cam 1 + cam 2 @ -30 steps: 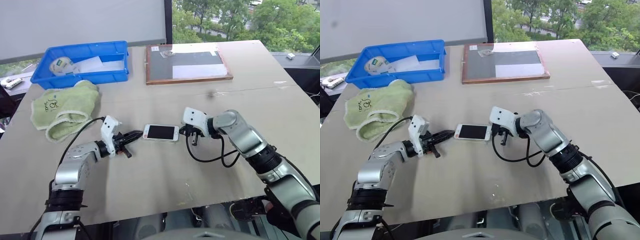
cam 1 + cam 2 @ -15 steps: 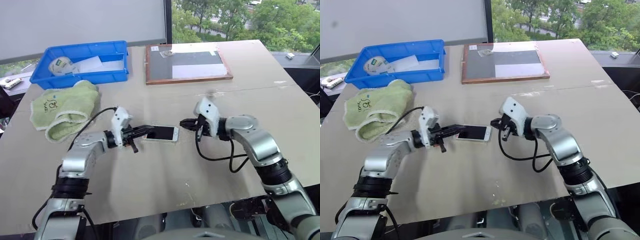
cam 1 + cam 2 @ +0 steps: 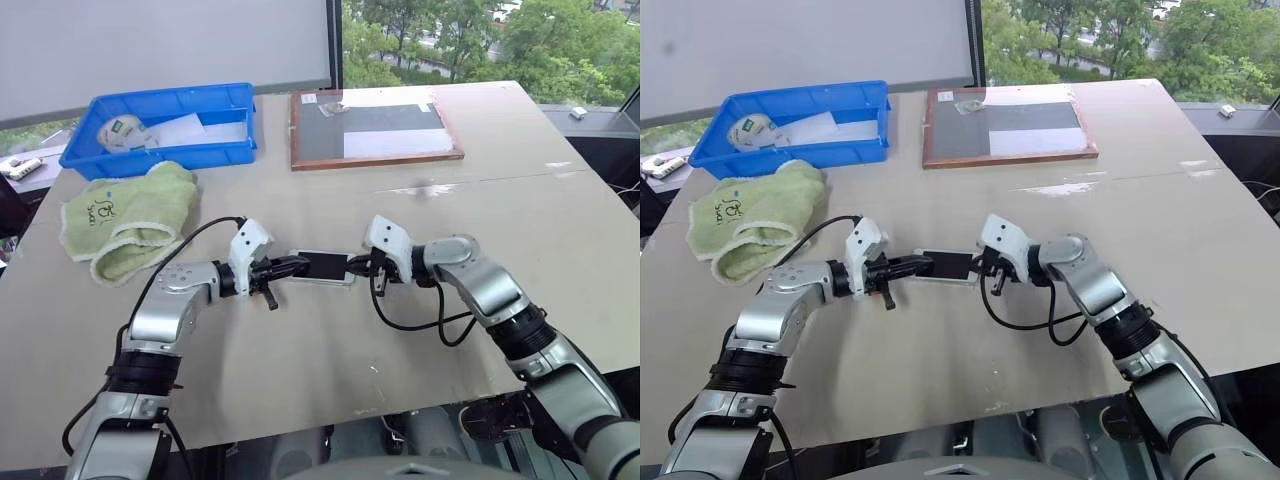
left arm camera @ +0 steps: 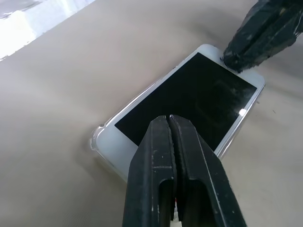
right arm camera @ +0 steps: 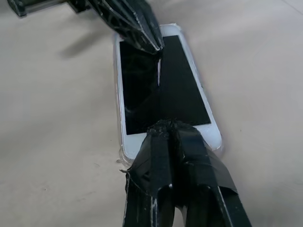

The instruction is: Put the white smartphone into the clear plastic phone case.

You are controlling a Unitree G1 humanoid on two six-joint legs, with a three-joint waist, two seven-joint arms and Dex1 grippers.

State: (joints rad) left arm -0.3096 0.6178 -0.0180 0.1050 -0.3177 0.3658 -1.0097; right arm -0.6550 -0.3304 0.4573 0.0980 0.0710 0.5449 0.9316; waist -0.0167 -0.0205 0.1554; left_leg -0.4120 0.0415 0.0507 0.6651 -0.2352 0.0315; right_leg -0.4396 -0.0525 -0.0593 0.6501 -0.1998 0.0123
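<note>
Closed left claw (image 3: 297, 265) and right claw (image 3: 357, 264) flank white smartphone (image 3: 323, 266); green towel (image 3: 125, 218) nearby.

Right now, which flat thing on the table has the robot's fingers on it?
The white phone, with shut fingers pressing each end. The framed board lies untouched.
</note>
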